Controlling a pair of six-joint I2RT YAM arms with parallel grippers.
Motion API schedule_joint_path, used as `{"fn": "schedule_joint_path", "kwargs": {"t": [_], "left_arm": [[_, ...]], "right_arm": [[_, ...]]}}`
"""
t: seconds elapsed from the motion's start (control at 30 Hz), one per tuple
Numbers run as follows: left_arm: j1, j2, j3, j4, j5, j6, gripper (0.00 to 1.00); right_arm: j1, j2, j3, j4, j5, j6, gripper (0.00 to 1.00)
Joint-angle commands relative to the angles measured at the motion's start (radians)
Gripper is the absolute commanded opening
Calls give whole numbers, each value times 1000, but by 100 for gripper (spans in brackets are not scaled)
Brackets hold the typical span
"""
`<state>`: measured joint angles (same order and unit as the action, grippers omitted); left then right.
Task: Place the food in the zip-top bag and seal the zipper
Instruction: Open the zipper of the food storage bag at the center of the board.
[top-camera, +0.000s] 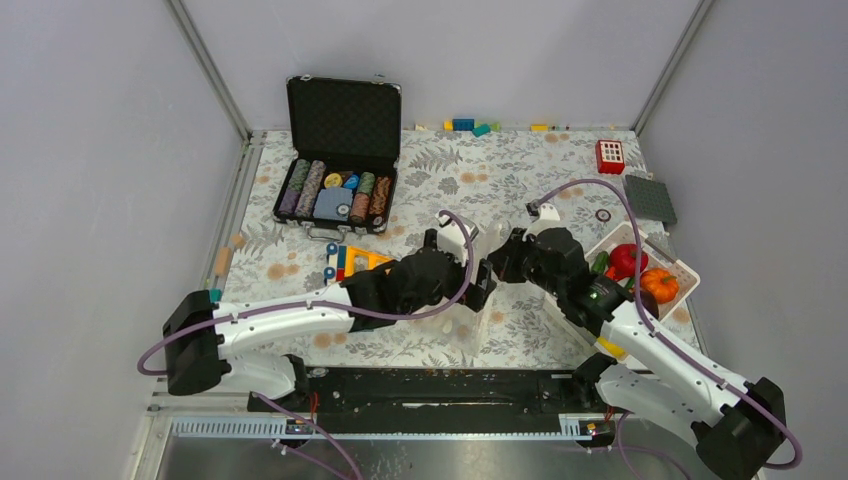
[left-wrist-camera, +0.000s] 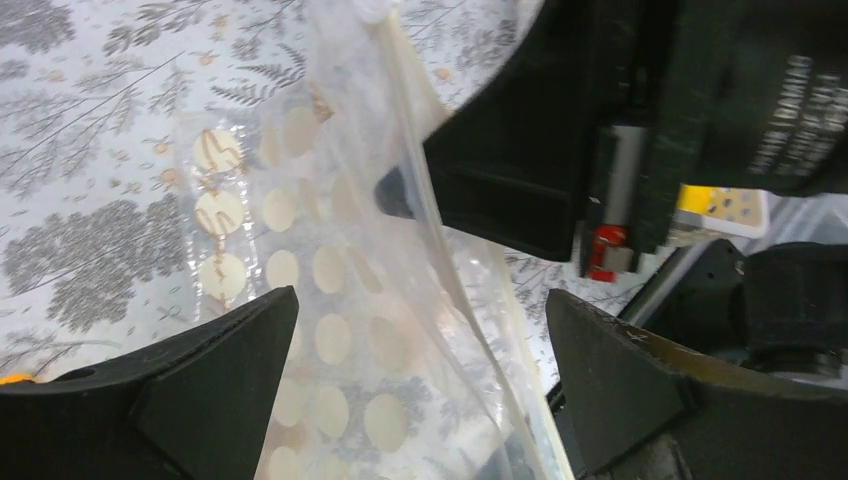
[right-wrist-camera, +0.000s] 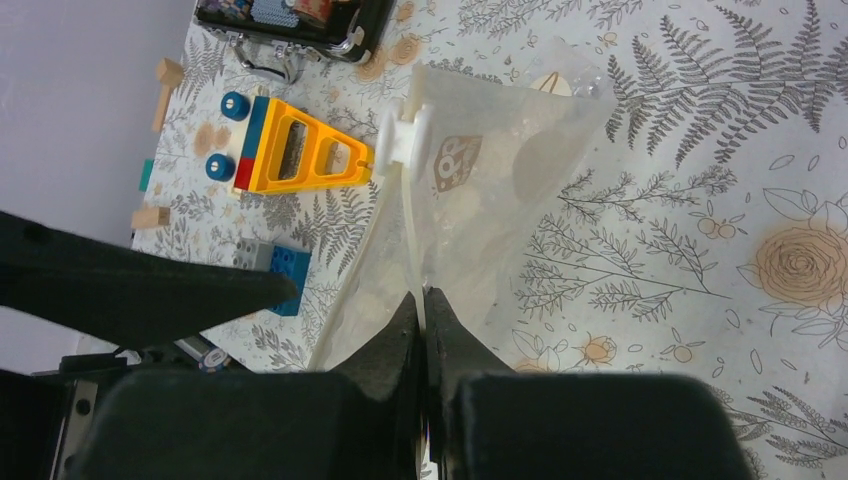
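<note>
At the far left an open black case (top-camera: 340, 190) of poker chips is sitting on the fern-printed table (top-camera: 560, 180), and nearer, just right of it, a yellow toy block piece (top-camera: 352, 262) is lying flat. The left gripper (top-camera: 482, 285) is reaching in toward the middle of the table with its jaws spread wide and grasping nothing; in its wrist view the zip-top bag (left-wrist-camera: 330, 330) is hanging between the parted fingers (left-wrist-camera: 230, 350). The bag, clear with cream dots, is sitting mid-table between the two grippers. The right gripper (right-wrist-camera: 421, 300) is meeting it from the right, jaws clenched on the bag's edge right at the zipper (right-wrist-camera: 412, 240), whose white slider (right-wrist-camera: 405, 140) is sitting further along the strip. To the right, the food is lying in the white basket (top-camera: 683, 268) near the table's right edge, apart from the bag: a red piece (top-camera: 625, 260), an orange pumpkin (top-camera: 660, 285) and a green piece (top-camera: 600, 262). Farther back, a red block (top-camera: 610, 156) is standing.
</note>
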<state>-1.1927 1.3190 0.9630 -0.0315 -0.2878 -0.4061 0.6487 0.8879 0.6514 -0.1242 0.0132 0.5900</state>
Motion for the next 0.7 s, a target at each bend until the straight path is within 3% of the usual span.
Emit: {"fn": "schedule_joint_path", "kwargs": {"t": [0.0, 0.13, 0.33, 0.43, 0.57, 0.67], "left_arm": [[10, 25, 64, -81, -137, -45, 93], [12, 73, 88, -126, -154, -78, 77], [13, 121, 125, -143, -163, -92, 72], [13, 146, 150, -159, -182, -117, 58], [16, 138, 170, -227, -317, -142, 39], [34, 97, 174, -319, -462, -167, 29]], "right_arm": [[23, -5, 43, 56, -10, -35, 0], [26, -5, 45, 73, -10, -30, 0], [30, 9, 50, 109, -63, -39, 0], [30, 10, 47, 111, -81, -49, 0], [30, -10, 44, 46, -50, -84, 0], [30, -42, 43, -72, 107, -124, 0]]}}
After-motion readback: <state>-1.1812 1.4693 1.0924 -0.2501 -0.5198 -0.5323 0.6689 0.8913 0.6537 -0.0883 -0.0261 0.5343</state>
